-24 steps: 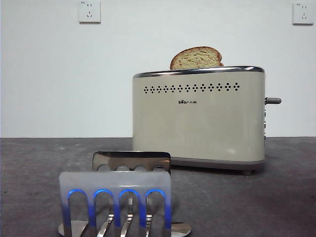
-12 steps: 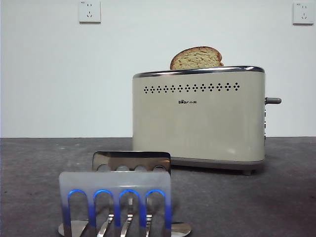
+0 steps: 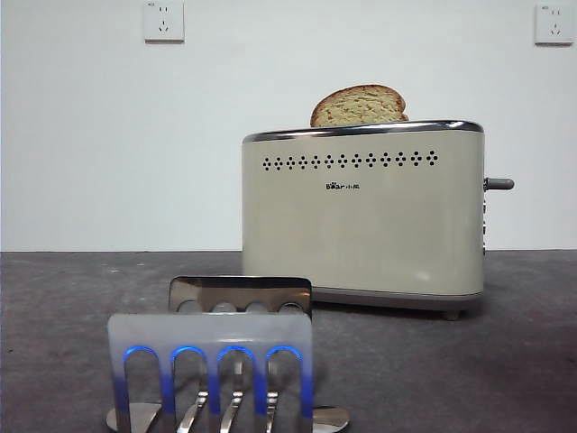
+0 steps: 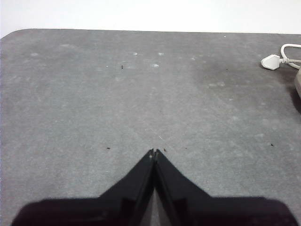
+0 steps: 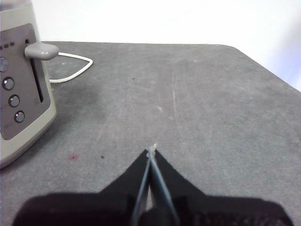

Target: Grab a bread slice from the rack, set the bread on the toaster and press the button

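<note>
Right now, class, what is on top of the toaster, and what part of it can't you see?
A bread slice stands in the toaster, its rounded top showing above the chrome rim. Its lower part is hidden inside the toaster body.

A white plug (image 4: 271, 61) with its cord (image 4: 290, 48) lay on the grey table (image 4: 94, 94), well ahead of the left claw; two wall sockets (image 3: 163, 21) sat high behind.

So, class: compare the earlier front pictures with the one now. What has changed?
Nothing visibly changed. The slice of bread stands in the toaster as before, the button is at the same height, and the rack has not shifted.
</note>
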{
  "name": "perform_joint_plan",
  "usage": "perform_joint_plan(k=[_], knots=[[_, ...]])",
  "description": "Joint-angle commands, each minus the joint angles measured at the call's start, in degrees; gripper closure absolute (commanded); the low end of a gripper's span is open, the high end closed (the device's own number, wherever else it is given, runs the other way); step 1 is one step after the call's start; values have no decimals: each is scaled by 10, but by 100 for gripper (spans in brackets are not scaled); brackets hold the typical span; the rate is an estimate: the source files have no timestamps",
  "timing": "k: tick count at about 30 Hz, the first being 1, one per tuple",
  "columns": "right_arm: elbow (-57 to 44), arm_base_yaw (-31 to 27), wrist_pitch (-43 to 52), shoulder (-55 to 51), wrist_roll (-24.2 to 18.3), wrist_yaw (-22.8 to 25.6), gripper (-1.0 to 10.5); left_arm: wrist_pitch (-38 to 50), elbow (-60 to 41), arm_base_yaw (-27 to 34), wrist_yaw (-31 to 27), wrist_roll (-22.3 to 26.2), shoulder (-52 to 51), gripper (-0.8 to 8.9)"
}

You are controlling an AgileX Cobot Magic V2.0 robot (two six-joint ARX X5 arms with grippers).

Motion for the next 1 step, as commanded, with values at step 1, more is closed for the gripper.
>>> perform_joint_plan(k=[1], knots=[[-4,1,1,-2,-2,2,946,2,-6,-1,-1,-5,0,817]])
